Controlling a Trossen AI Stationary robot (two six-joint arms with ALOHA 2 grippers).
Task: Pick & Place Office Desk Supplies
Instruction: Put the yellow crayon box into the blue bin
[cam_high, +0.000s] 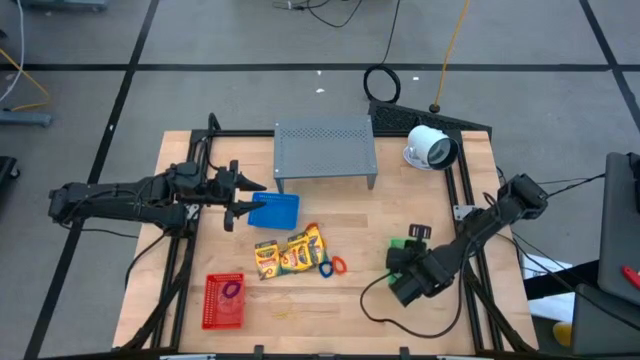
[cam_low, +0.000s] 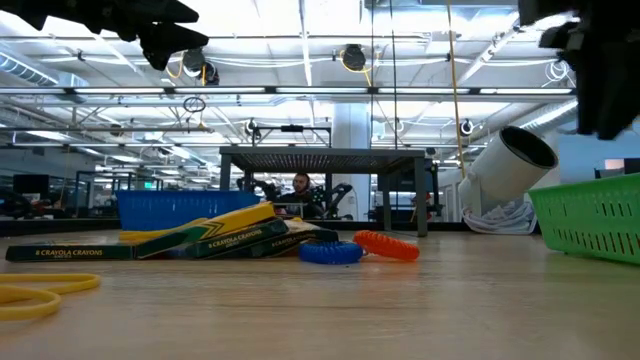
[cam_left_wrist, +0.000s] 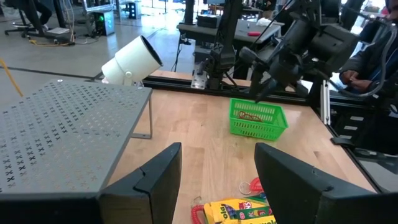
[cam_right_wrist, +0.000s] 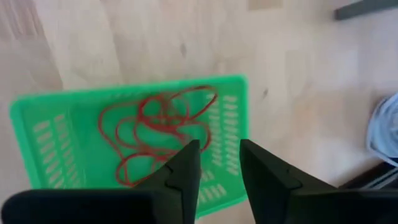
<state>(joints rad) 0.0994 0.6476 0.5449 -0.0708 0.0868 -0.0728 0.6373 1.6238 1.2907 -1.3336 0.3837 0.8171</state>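
The green basket (cam_right_wrist: 124, 143) sits on the wooden surface (cam_high: 350, 300) toward the right side, and a tangle of red rubber-band loops (cam_right_wrist: 158, 134) lies inside it on its floor. Directly above the basket hangs the right gripper (cam_right_wrist: 217, 165), pointing down; its jaws stand a little apart with nothing between them, the loops lying below and just to one side of the gap. In the left wrist view the same basket (cam_left_wrist: 258, 118) shows with the right arm leaning over it.

Near the middle of the surface lie the yellow crayon packs (cam_high: 290, 252), with a blue loop (cam_high: 325, 268) and an orange loop (cam_high: 338, 265) touching each other just beside them. A blue basket (cam_high: 275, 210) rests behind the packs, and the left gripper (cam_high: 238, 198) hovers at its left edge, jaws apart and empty. A red basket (cam_high: 224, 300) at the front left holds a purple loop (cam_high: 232, 290).

A grey perforated stand (cam_high: 325, 150) and a white round device (cam_high: 430, 147) sit at the back.
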